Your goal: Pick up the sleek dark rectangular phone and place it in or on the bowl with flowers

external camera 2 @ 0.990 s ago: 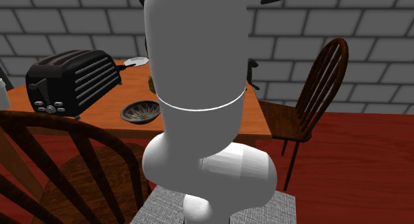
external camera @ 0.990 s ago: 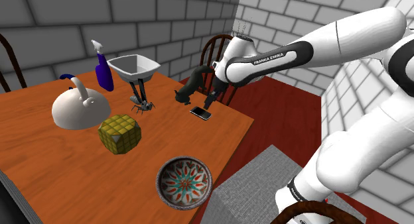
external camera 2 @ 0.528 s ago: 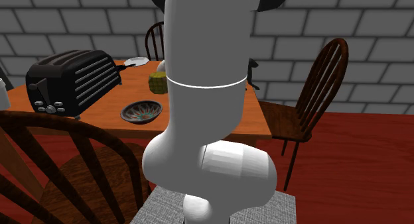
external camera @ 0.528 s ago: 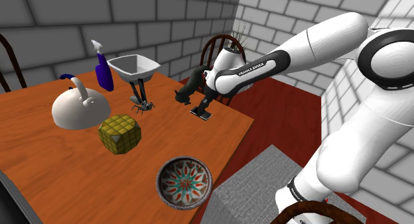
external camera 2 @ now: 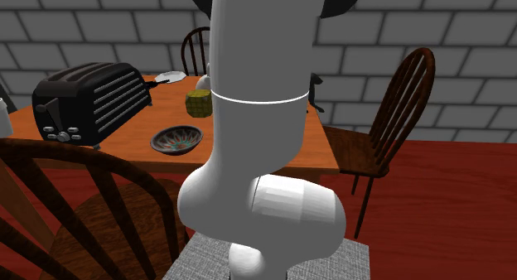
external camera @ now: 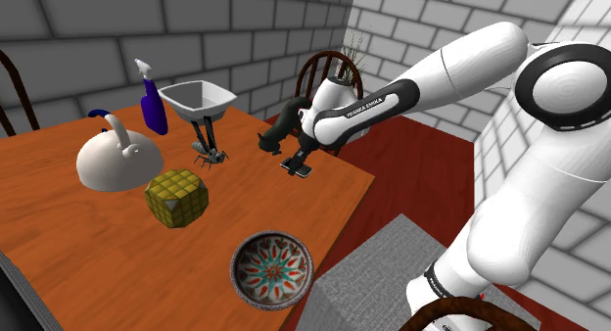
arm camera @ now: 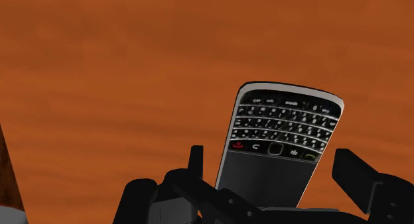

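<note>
Wrist view, bottom edge: jaws open, the two black fingers (arm camera: 196,164) stand either side of the phone (arm camera: 282,146) with a sliver of gap on each side. As far as I can tell nothing is gripped yet. The phone is a dark keyboard handset with a pale rim, lying flat on the orange tabletop (arm camera: 99,70), lower right of centre in that view. Its long axis runs away from the hand and leans slightly toward the frame's right, screen end nearest, keys farthest. So the jaws close across the narrow width onto the long edges, which looks like the right alignment for a pinch. In the shoulder view the hand is down at the phone just left of frame centre, close to the tabletop's right edge. The target is the flower-patterned bowl (external camera: 272,269) at lower centre of that view, well apart from the phone. My read of the next move: close, lift, carry down-frame to the bowl. The yellow-green block (external camera: 177,197) sits left of that line.
</note>
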### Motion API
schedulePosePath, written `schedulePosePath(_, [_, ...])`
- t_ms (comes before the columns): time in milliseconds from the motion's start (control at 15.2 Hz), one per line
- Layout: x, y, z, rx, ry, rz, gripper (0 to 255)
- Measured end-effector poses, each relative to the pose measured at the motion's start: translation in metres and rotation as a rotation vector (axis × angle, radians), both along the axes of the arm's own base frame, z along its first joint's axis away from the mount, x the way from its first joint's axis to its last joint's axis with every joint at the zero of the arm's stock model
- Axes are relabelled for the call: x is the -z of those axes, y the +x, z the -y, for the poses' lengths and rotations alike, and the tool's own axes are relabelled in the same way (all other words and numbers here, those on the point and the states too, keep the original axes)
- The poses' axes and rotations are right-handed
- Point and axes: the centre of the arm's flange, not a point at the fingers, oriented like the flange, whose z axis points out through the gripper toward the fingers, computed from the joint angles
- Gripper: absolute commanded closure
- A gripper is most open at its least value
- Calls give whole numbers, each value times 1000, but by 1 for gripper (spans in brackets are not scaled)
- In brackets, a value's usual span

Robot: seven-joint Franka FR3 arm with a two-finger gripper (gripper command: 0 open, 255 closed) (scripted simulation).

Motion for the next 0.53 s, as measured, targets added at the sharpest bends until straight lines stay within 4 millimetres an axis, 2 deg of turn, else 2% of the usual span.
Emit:
schedulePosePath(132, [0,0,0,0,0,0,0])
schedulePosePath(198, [0,0,0,0,0,0,255])
schedulePosePath(528, [-1,1,-1,-1,0,2,255])
